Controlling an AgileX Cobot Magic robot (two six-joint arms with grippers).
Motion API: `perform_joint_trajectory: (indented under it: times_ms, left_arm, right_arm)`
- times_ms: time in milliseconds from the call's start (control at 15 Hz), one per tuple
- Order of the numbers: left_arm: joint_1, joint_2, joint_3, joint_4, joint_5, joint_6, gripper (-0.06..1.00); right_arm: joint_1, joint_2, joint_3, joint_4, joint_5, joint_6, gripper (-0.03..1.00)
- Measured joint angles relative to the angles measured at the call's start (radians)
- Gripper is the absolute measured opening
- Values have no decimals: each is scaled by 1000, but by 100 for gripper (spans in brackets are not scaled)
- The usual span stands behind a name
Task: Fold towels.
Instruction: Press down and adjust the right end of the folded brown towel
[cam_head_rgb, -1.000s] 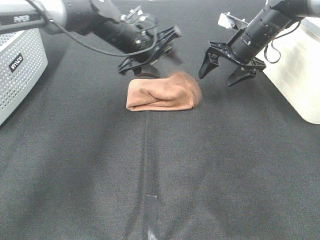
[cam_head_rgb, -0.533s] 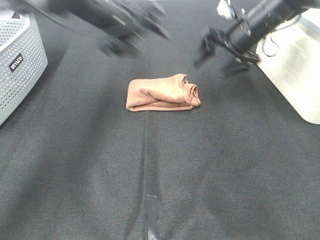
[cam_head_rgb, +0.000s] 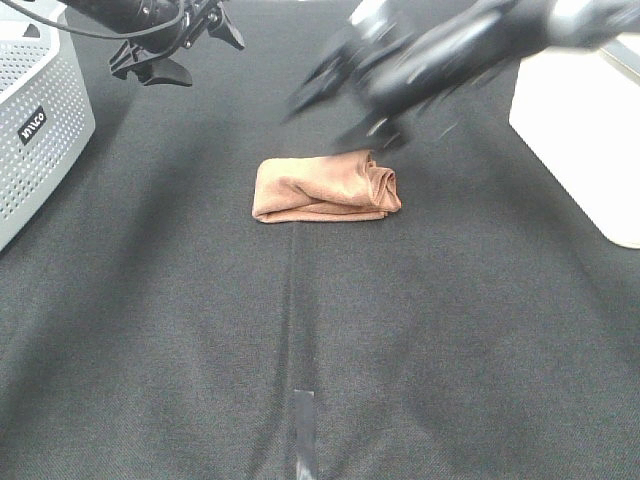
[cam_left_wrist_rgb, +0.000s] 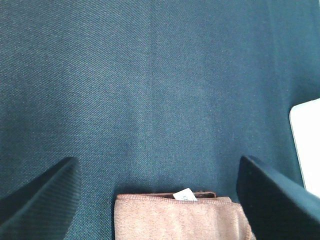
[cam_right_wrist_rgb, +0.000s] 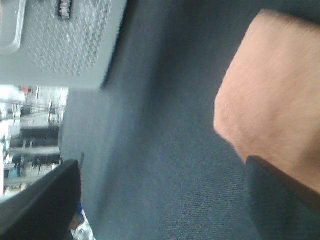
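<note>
Left hand (cam_head_rgb: 170, 45): fingers spread, empty, raised at the far left near the grey perforated bin (cam_head_rgb: 35, 130), well apart from the towel.
Right hand (cam_head_rgb: 345, 105): motion-blurred, fingers apart, holding nothing, just above the towel's far right edge.
Towel (cam_head_rgb: 325, 187): reddish-brown, folded into a compact bundle mid-tabletop, rolled end to the right, white tag (cam_left_wrist_rgb: 185, 195) at one edge.
Tabletop (cam_head_rgb: 320, 340): black cloth, bare all around the towel.
White box (cam_head_rgb: 585, 130): far right edge.
</note>
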Motion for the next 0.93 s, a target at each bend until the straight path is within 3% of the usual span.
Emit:
perform_joint_trajectory:
  times_ms: [333, 533, 933]
  left_arm:
    - [0, 0, 0, 2, 20, 0, 80]
    - [0, 0, 0, 8, 34, 0, 80]
    - [0, -1, 0, 10, 93, 0, 80]
  right_arm:
    - [-20, 68, 0, -39, -89, 4, 82]
    - [-96, 68, 0, -129, -106, 42, 82]
    - [-129, 18, -6, -194, 8, 58, 81]
